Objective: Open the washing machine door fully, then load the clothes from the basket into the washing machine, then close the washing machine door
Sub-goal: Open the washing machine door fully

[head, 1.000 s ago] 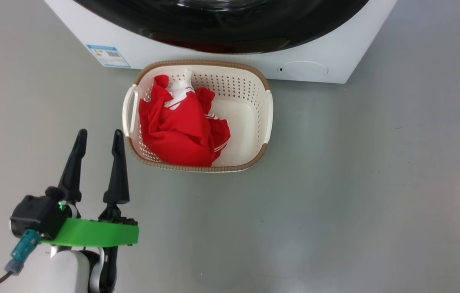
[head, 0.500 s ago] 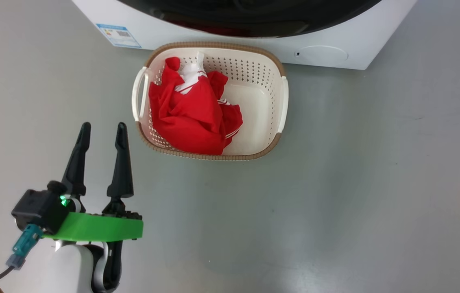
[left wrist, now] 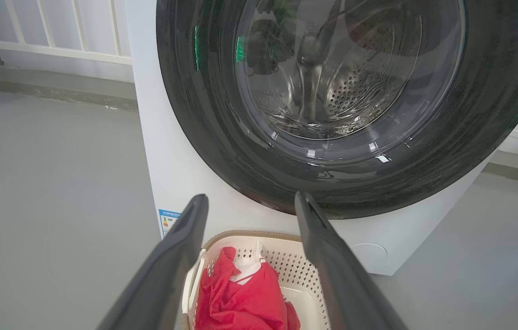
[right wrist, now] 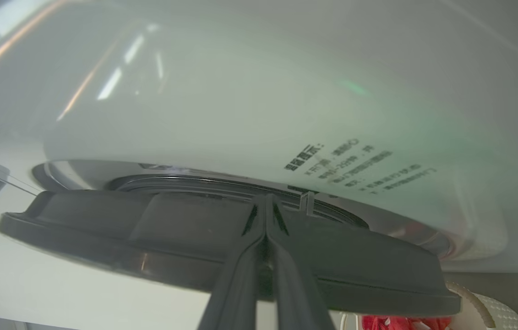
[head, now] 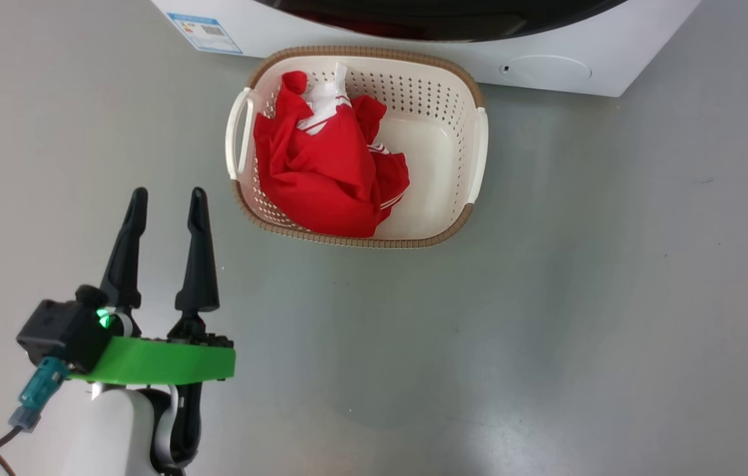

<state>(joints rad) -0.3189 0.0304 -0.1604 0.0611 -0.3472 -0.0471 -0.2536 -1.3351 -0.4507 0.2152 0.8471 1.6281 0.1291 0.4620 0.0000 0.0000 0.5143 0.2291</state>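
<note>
The floor [head: 545,297] is plain grey, and a white railing [left wrist: 48,46] runs behind the machine [head: 612,59]. At the left, your left gripper [head: 167,193] hangs above the floor with its two fingers well apart and nothing between them. It is near the left side of the basket [head: 374,243] but apart from it. The basket stands on the floor just before the machine. The clothes [head: 321,172] lie bunched in its left half, and the right half is bare. Above it, the door [left wrist: 346,78] looks shut or almost shut; I cannot tell which. At the right, your right gripper [right wrist: 265,201] has its fingers pressed together, with the tips at the door's edge. Whether they pinch anything, I cannot tell.

I judge that the opening of the door is the step in hand. The main danger is a slip: the rim is glossy and the tips catch very little of it, so a pull at a wrong angle may lose it. If the door opens only partly, it will block the loading. A low reach with the left arm may also push the basket by its rim.
</note>
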